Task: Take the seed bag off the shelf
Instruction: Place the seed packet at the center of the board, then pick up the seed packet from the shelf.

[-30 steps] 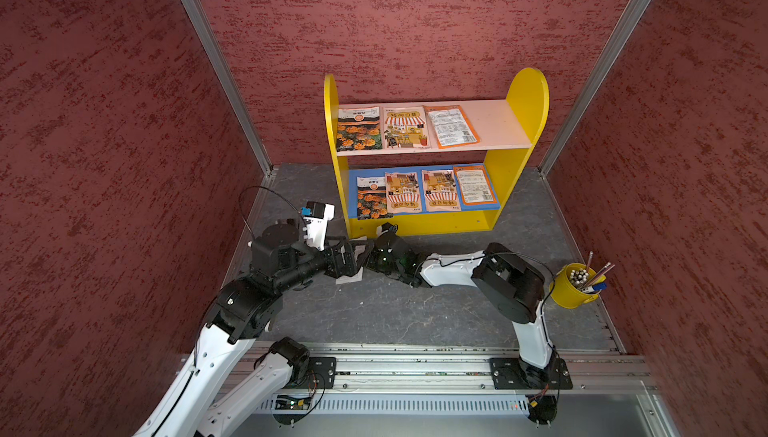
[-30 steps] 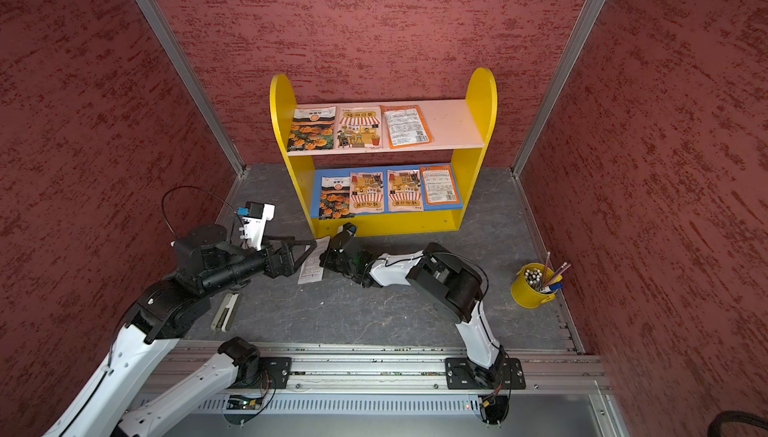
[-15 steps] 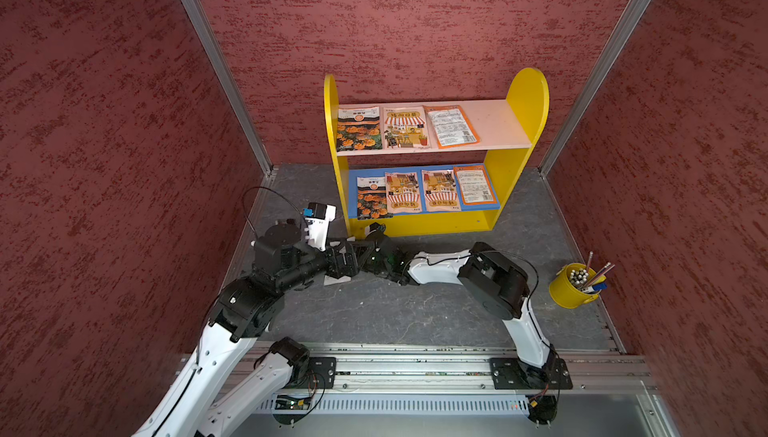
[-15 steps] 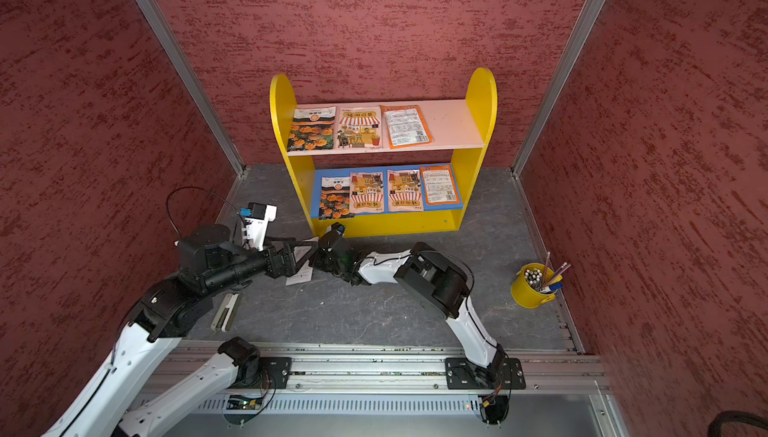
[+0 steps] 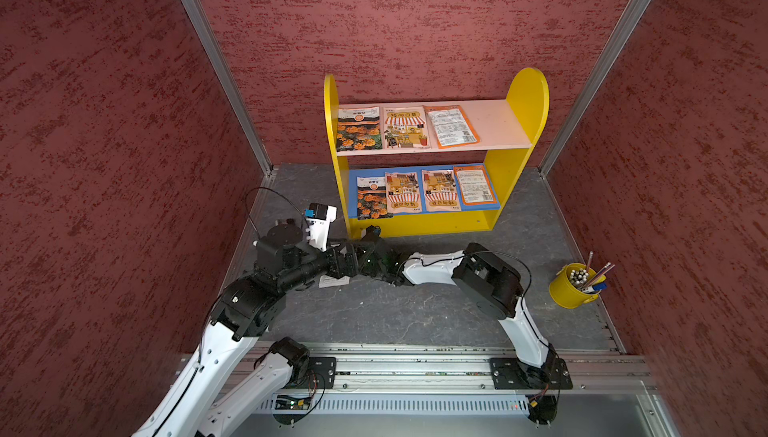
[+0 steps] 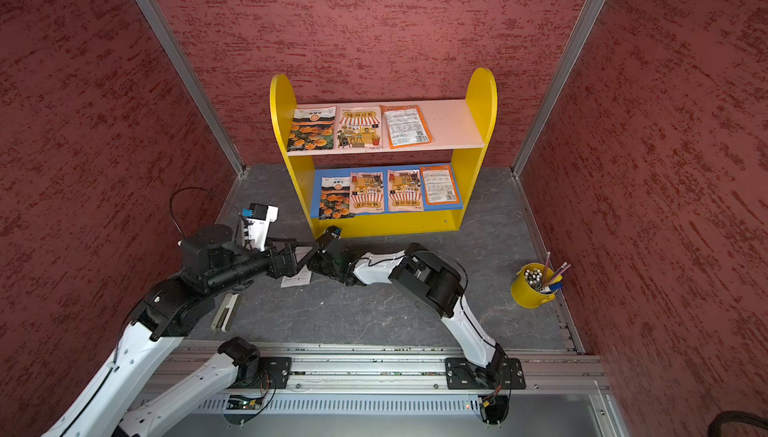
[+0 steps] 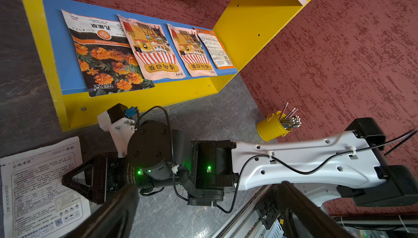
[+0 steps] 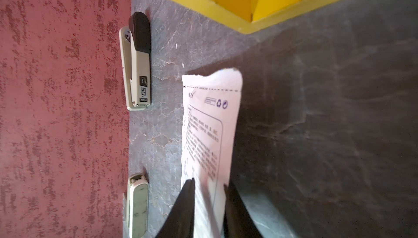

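The seed bag, white with printed text, lies on the grey floor in front of the left end of the shelf. In the right wrist view my right gripper has its jaws parted, one finger on each side of the seed bag's near end, with gaps showing. My left gripper is wide open with nothing between its fingers. It hovers well above the right gripper, beside the bag. In both top views the two grippers meet over the bag.
Several colourful seed packets lie on the pink upper board and the blue lower board. Two staplers lie along the left wall. A yellow cup of pencils stands at the right wall.
My right arm has reached further left, toward the left arm, with the bag. Its jaws, shut on the bag before, have now parted. The left gripper stays open.
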